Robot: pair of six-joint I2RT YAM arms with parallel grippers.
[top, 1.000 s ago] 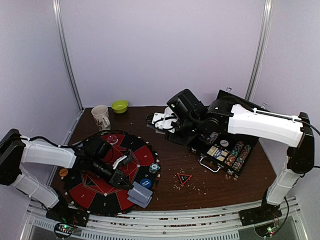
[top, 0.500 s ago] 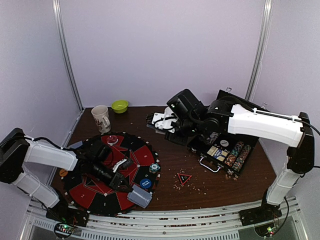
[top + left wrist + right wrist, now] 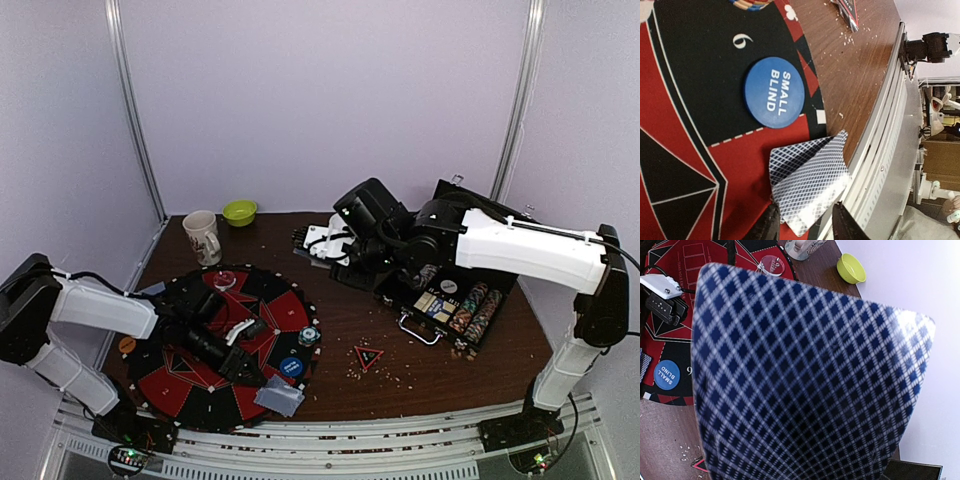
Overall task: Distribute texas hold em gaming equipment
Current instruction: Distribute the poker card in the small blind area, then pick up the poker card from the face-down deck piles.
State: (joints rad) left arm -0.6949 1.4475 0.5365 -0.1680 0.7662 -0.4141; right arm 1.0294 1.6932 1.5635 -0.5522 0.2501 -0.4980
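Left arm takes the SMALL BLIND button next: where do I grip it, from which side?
Best by its rim, fingers on opposite edges, coming straight down. The SMALL BLIND button lies flat, face up on the mat, a thin disc with nothing raised to hold. Bare mat rings it, and the two cards lie apart from it.

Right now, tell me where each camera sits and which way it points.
Top external: above and behind the robot, looking down at the table; left arm and right arm show, left gripper over the round mat, right gripper raised mid-table.
Left wrist: low over the mat's near edge, looking down at the Small Blind button and dealt cards; its fingertips show.
Right wrist: raised, facing the mat and green bowl; a held card fills it, hiding its fingers.
Shared: both wrist views show the Small Blind button.
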